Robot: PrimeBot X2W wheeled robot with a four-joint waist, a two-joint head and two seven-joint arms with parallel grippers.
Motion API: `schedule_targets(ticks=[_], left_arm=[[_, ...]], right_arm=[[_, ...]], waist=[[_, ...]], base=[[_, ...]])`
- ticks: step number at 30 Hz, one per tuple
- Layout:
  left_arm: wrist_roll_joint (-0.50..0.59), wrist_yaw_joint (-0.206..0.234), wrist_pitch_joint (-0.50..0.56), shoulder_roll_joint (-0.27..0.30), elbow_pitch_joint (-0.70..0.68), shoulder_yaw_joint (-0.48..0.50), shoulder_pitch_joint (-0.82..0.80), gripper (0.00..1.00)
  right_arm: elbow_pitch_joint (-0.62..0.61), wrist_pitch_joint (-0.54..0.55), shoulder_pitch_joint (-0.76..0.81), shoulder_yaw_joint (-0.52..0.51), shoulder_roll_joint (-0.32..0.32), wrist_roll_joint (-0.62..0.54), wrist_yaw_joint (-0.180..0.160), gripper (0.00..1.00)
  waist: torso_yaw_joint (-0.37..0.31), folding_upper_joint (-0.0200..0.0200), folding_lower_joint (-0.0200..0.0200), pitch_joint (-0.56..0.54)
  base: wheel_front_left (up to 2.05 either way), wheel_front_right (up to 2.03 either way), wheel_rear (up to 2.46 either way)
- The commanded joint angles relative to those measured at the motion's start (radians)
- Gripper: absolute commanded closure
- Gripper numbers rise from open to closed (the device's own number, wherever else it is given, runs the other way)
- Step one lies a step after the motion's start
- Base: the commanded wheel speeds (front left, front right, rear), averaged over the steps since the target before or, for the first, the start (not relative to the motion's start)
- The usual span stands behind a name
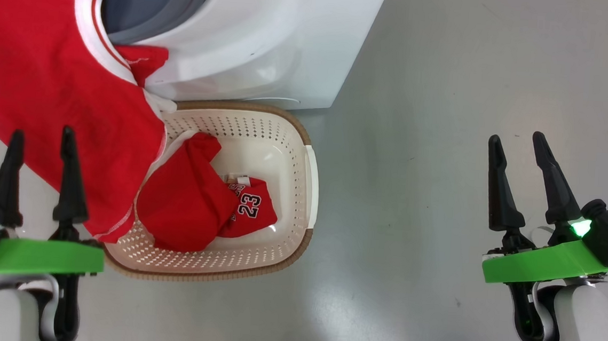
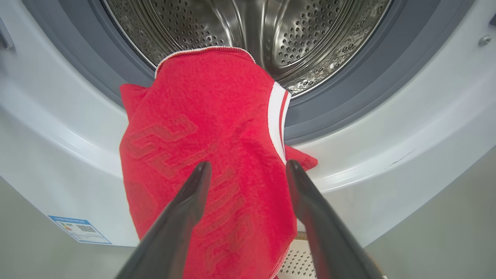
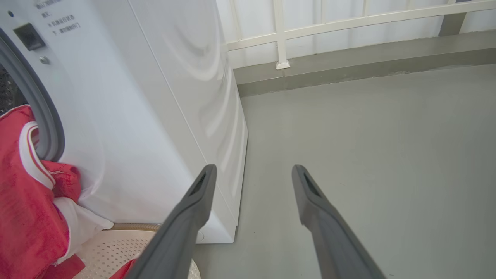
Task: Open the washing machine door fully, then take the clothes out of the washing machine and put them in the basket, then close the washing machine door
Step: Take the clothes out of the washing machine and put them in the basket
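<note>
Red clothes (image 1: 47, 93) hang lengthwise — drum (image 2: 271, 31) to basket (image 1: 310, 203).

Bright even light, floor (image 1: 448, 95) glare, sharp

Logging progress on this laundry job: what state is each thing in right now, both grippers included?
White front-loading washing machine: mouth uncovered, steel drum exposed.
Large red jersey with white trim: draped out over the grey gasket, hanging, ungripped.
Cream perforated plastic basket: upright on the floor, partly filled.
Red jersey numbered 23: crumpled inside it.
Left gripper: fingers open, empty.
Right gripper: fingers open, empty.
</note>
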Motion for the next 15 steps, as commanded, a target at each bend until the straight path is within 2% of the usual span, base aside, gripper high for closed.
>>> schedule_targets(ticks=[1, 15], left_arm=[[0.005, -0.006, -0.005, 0.016, -0.044, 0.034, 0.036, 0.0], [-0.006, -0.005, -0.005, 0.012, -0.082, 0.017, 0.034, 0.0]], right_arm=[[-0.024, -0.006, 0.021, 0.024, -0.004, -0.009, 0.007, 0.0], [-0.022, -0.006, 0.023, 0.024, -0.004, -0.006, 0.007, 0.0]], waist=[[-0.001, 0.0, 0.0, 0.001], [-0.001, 0.0, 0.0, 0.009]], base=[[0.0, 0.0, 0.0], [0.0, 0.0, 0.0]])
